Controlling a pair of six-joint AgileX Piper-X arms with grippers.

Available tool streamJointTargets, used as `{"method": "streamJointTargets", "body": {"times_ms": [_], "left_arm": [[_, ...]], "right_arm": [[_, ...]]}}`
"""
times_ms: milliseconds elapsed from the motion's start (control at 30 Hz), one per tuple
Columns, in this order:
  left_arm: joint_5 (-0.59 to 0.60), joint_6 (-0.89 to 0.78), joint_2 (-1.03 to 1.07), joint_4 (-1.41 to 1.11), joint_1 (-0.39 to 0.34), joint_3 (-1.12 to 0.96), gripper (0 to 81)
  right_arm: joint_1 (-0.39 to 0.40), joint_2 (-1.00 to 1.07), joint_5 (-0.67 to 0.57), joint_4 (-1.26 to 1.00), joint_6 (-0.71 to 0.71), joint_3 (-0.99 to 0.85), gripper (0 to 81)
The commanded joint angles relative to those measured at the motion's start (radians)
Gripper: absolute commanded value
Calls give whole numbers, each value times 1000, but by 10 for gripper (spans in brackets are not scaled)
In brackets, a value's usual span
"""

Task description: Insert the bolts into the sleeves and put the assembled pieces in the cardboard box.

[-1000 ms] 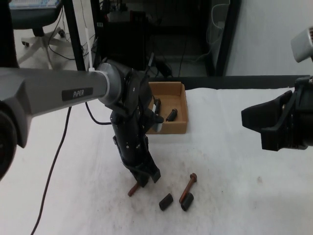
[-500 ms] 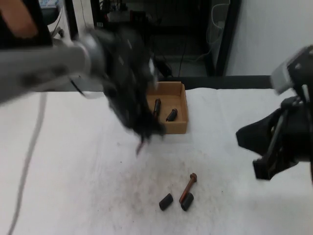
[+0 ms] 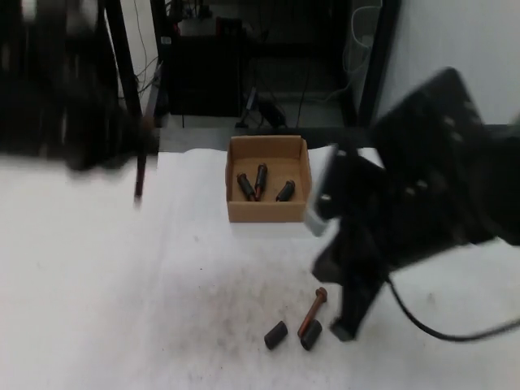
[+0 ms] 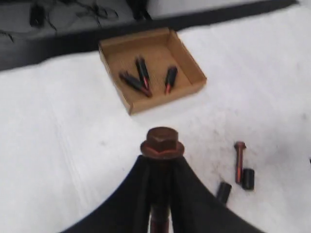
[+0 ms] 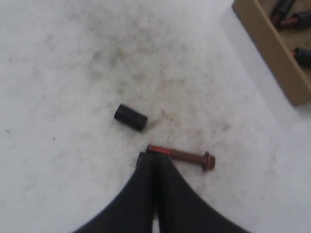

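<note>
At left gripper [image 4: 160, 167]: clamping a bolt [image 4: 162, 144] head-up, high over bench [image 4: 58, 145]; at right gripper [image 5: 155, 165]: pinched closed, angled down beside sleeve [image 3: 310, 335].

Left tool [image 4: 161, 167] and bolt [image 4: 162, 143] up off the bench [image 4: 58, 145], seemingly leftward; right tool [image 5: 155, 164] down by the loose sleeve [image 5: 130, 117].

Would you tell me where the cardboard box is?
In the high view, the cardboard box sits on the bench, centrally at its far edge, beyond the loose bolt.
</note>
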Motion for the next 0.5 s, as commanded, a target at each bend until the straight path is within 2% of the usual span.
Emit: {"method": "streamJointTargets", "body": {"times_ms": [0,100,200,267,467], "left_arm": [[18,-8,-27,-10,3,69,3],[18,-8,-108,-25,3,159,3],[18,-8,-173,-49,3,207,3],[18,0,-198,-64,3,215,3],[18,12,-204,-74,3,215,3]], "right_arm": [[48,106,20,-5,-34,-116,69],[70,197,6,3,-44,-186,174],[88,265,-57,42,-160,-242,296],[104,308,-62,74,-226,-270,343],[145,427,-40,202,-330,-310,341]]}}
